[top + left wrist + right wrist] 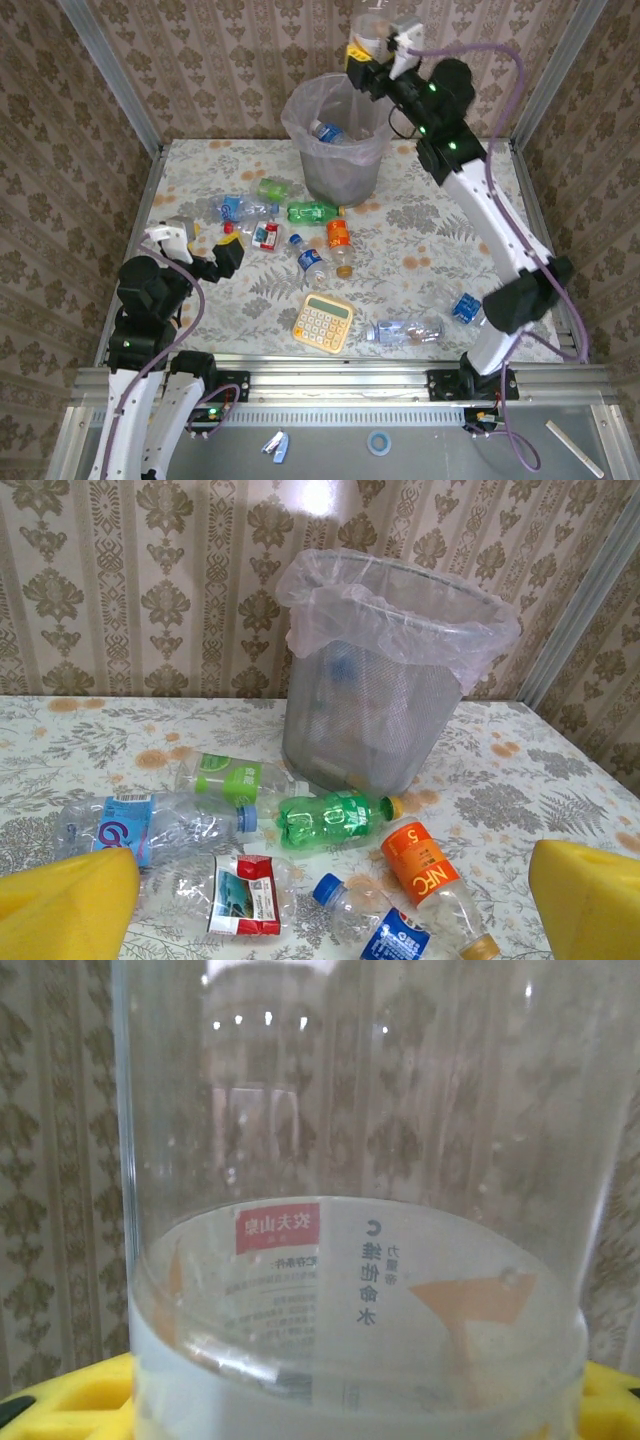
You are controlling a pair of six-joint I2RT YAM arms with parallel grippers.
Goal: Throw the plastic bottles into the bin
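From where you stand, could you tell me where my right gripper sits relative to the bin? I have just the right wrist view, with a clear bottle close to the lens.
Observer: In the top view the right gripper holds the clear bottle raised by the far right rim of the bin; whether it is squarely over the opening I cannot tell.
Operator: Thank you. Is anything inside already?
Observer: Yes, a blue-labelled bottle lies inside it.
Operator: And the left arm?
Observer: The left gripper is open, raised at the left side of the table, facing the green bottle and orange bottle.
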